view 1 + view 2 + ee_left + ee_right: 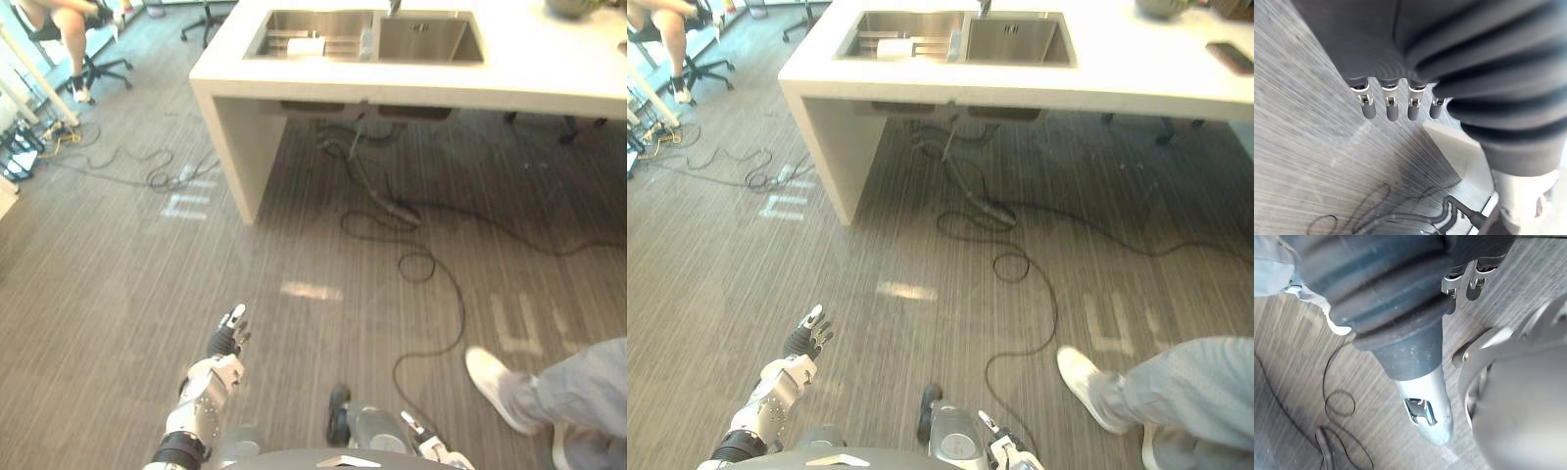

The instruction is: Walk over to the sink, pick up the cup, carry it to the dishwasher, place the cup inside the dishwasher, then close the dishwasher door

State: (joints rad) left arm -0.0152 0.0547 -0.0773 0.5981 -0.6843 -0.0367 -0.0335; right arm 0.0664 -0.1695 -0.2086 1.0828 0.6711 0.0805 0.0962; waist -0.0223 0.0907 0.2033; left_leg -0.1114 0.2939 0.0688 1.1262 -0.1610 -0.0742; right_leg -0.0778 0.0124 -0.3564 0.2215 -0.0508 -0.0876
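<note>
Both left hand point(227, 343) and right hand point(429, 446) hang empty, fingers point(1369, 106) straight.

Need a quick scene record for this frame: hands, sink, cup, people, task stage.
left hand: open, fingers straight, empty, above the floor
right hand: open, empty, low beside the robot
sink: twin basins in white counter, ahead, apart from both hands
cup: white object in the left basin may be it; cannot tell
people: leg with white shoe at robot's right; seated person far left
stage: approach, nothing picked up yet
</note>
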